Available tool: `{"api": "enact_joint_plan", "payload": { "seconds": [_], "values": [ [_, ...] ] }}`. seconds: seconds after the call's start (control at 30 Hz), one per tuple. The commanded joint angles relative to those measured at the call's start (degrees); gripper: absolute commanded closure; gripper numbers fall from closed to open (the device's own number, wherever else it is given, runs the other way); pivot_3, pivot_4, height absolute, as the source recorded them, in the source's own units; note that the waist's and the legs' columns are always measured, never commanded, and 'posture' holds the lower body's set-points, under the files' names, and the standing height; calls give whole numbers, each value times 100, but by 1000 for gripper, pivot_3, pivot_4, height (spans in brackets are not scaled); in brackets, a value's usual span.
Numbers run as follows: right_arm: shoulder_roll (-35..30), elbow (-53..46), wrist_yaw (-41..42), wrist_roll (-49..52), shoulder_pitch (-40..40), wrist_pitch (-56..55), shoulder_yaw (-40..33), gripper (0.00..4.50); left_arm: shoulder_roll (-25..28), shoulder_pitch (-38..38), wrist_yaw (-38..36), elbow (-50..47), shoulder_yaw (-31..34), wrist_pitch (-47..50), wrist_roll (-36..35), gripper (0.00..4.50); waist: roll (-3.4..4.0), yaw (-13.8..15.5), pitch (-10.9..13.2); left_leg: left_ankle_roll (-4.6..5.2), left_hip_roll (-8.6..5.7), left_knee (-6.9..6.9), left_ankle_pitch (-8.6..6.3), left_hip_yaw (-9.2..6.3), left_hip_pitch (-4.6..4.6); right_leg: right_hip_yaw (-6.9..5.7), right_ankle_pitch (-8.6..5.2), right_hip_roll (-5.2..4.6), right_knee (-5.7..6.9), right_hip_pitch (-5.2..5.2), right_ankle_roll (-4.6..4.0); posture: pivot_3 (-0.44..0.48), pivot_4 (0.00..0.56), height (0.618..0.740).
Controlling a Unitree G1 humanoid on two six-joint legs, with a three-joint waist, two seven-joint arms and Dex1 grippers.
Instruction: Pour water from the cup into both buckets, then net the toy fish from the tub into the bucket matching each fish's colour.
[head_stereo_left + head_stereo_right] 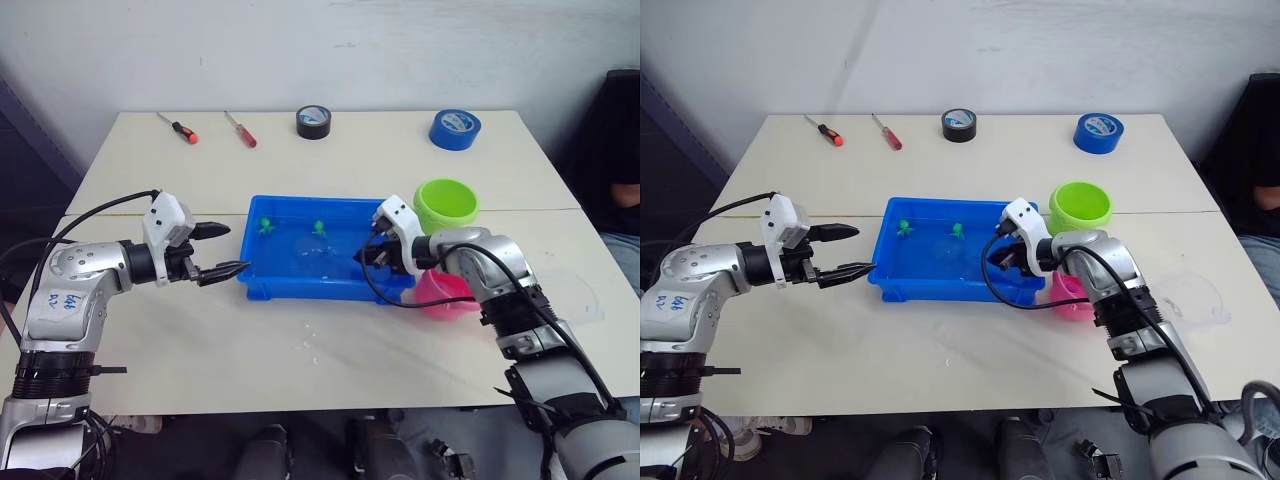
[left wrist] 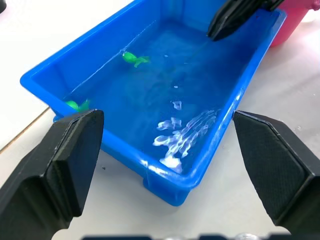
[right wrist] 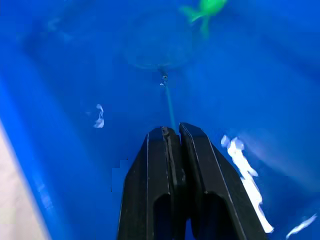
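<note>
Right gripper (image 3: 172,131): fingers pressed together on the thin handle of the net; it reaches over the right end of the tub.
Net (image 3: 159,47): hoop lies low in the water near the tub's middle, handle running back to the right gripper; one green fish sits just past the hoop, not inside it.
Left gripper (image 1: 222,250): fingers spread wide, holding nothing, hovering just off the tub's left end.
Tub (image 1: 262,284): blue, centre of the table, holding water.
Fish (image 1: 266,224): two green ones along the far side, this one at the left, the other (image 1: 318,229) nearer the middle; I see no pink fish in the water.
Green bucket (image 1: 447,204): right of the tub, on its far side; contents not visible.
Pink bucket (image 1: 447,292): right of the tub, on the near side, partly behind the right arm; contents not visible.
Cup (image 1: 1193,296): clear, on the table at the right, well apart from the tub.
Progress: pouring looks finished, since the cup is set aside; netting is under way. Judging from the water, pink fish seem done; both green fish remain for the green bucket.
</note>
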Motion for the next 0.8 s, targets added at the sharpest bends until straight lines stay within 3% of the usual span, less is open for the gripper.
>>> {"api": "enact_joint_plan", "payload": {
  "seconds": [0.03, 0.2, 0.43, 0.63, 0.8],
  "values": [
    [29, -53, -131, -68, -131, -200, -316, 4500, 20, -203, -23, -91, 15, -78, -91, 53, 0, 0, 0, 0, 0, -1, 0, 0, 0, 0, 0, 0, 0, 0, 0, 0, 150, 736],
    [-117, -610, -19, -63, 66, -236, -369, 4500, -72, -488, -117, 247, -145, -235, -34, 53, 0, 1, 0, 0, 0, -1, 0, 0, -4, -1, 0, 0, 1, -2, 0, 0, 150, 736],
    [-751, -2191, 164, -243, 887, -649, -363, 4500, -422, -984, -303, 629, -437, -206, -126, 53, 0, 15, 0, 1, -3, 3, 0, -1, -23, -3, 0, 0, 0, -12, 1, 0, 150, 736],
    [-1237, -3785, -67, -35, 1802, -342, -1029, 4500, -907, -1593, -667, 1070, -579, -21, -415, 53, 0, 41, 0, 1, -3, 8, 0, -3, -27, -4, 0, 0, -1, -13, 1, 0, 150, 736],
    [-1598, -4753, -381, 348, 2237, 437, -2177, 4500, -1319, -2054, -877, 1523, -842, -263, -305, 53, 0, 30, 0, 1, -4, 9, 1, -4, -26, -3, 1, 2, -1, -13, 2, 0, 150, 736]
  ]
}}
